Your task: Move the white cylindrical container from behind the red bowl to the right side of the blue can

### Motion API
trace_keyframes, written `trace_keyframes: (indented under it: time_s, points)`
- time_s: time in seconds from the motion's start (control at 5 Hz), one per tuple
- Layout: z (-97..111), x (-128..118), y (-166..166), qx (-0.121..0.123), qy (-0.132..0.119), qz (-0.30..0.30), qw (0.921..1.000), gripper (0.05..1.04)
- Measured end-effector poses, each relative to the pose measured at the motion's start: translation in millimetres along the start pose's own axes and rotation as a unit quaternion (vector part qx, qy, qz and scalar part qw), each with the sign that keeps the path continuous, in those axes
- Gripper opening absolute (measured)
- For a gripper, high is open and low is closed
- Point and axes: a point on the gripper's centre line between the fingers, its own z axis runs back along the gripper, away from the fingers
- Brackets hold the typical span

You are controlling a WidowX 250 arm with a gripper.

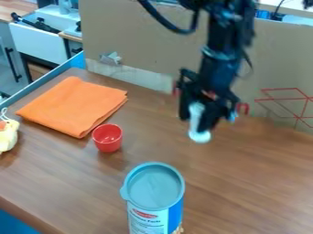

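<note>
Camera view: white item clamped upright over far half of table

The gripper [198, 112] hangs over the far half of the table [245, 169], in front of the panel [143, 43]. Its pincer is clamped on the white item [196, 120], gripped along its length. The item hangs near upright, slightly tilted, its rounded end downward. This hold leaves the lower end exposed, probably to give it room below the fingertips. Contact between item and table cannot be confirmed.

The red cup [107, 138] stands mouth up, left of the gripper, just beside the near right edge of the orange cloth [74, 106]. The cloth is folded flat, which likely makes it compact and stable. The can [148, 219] stands at the near side, its lid [154, 185] on top, presumably to close it. A yellow item [7, 136] sits at the left edge, partly cut off.
</note>
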Motion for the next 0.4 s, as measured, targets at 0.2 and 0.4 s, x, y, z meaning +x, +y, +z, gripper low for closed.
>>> trace_keyframes:
  time_s: [0.2,0.4]
  points:
    - [-9.0,-0.6,-26.0,0.008,0.000,-0.031,0.9995,0.599]
    - [-28.3,-2.5,-38.7,0.009,0.013,-0.047,0.9988,0.599]
